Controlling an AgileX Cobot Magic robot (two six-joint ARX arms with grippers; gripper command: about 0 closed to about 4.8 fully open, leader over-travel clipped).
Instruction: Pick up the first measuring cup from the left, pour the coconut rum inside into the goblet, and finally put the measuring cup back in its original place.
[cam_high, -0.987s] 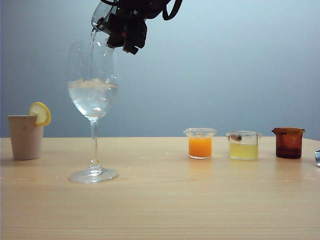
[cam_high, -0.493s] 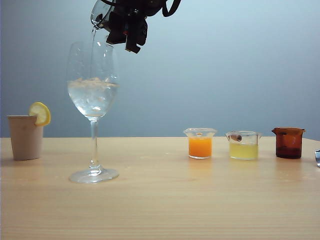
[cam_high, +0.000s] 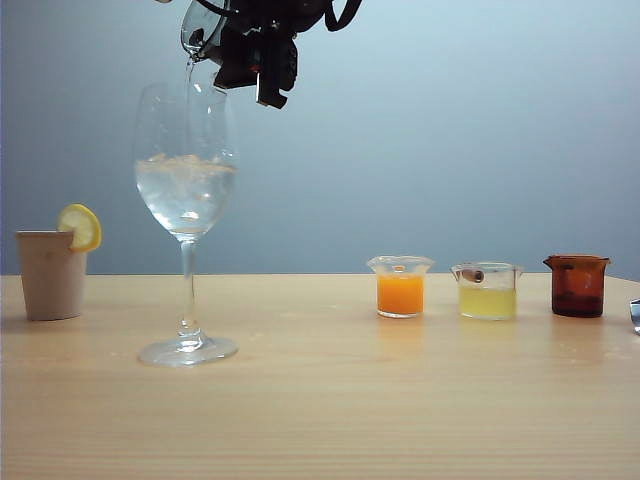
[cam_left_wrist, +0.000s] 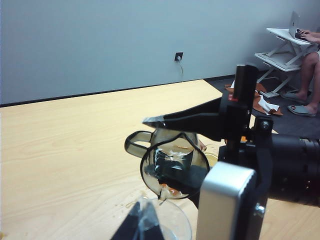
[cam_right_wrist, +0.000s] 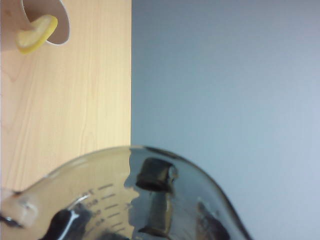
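My right gripper (cam_high: 262, 62) hangs high over the table (cam_high: 320, 400), above and just right of the goblet's (cam_high: 186, 210) rim, clenched on the measuring cup (cam_high: 200, 28). The cup is tipped hard, its lip pointing down over the goblet's mouth, and a thin thread of coconut rum (cam_high: 188, 70) runs from the lip into the bowl. The goblet stands upright on its round foot, its bowl partly filled with clear liquid and ice.

In the left wrist view the smoky cup (cam_left_wrist: 172, 167) faces the camera mouth-on, its dark handle off to one side, a black finger (cam_left_wrist: 192, 120) of my right gripper laid across its top. Part of the goblet's rim (cam_left_wrist: 170, 220) sits just beneath the lip. My left gripper (cam_left_wrist: 141, 225) shows only as a dark tip; it is closed on nothing.

In the right wrist view the cup's curved wall (cam_right_wrist: 150, 200) with its scale marks fills the foreground. Beyond it lies the beige cup (cam_right_wrist: 47, 22) with a lemon slice (cam_right_wrist: 36, 32).

Along the table's right stand an orange cup (cam_high: 400, 287), a yellow cup (cam_high: 487, 291) and an amber cup (cam_high: 577, 286), well apart from the goblet.
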